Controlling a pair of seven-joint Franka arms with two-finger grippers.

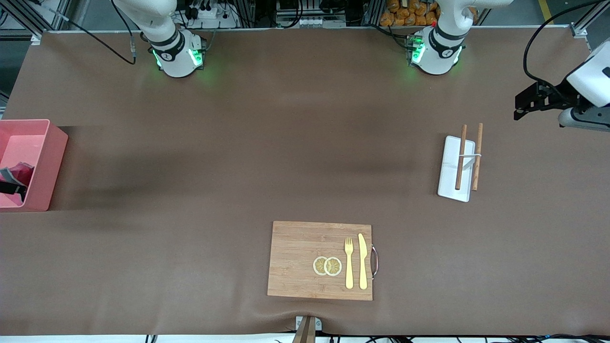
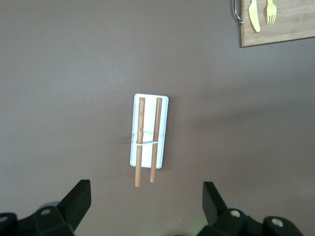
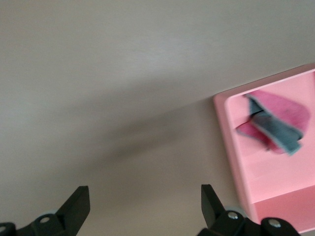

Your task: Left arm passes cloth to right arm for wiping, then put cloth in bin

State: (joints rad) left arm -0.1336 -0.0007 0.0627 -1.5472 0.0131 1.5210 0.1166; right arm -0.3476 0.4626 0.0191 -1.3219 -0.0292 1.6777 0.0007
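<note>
Both jaws stand wide and empty: the left gripper (image 2: 142, 209) waits over the white tray (image 2: 163, 132) with sticks (image 2: 156, 140), while the right gripper (image 3: 145, 209) hangs over bare table beside the bin (image 3: 231, 142). With the cloth (image 1: 18, 170) lying crumpled in the bin, the sound course is to lift the right arm clear without snagging the wall. No brand, label or writing is legible.

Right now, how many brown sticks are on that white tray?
2: the brown sticks lie side by side across the white tray, toward the left arm's end, both overhanging its edge; none seem hidden.
</note>
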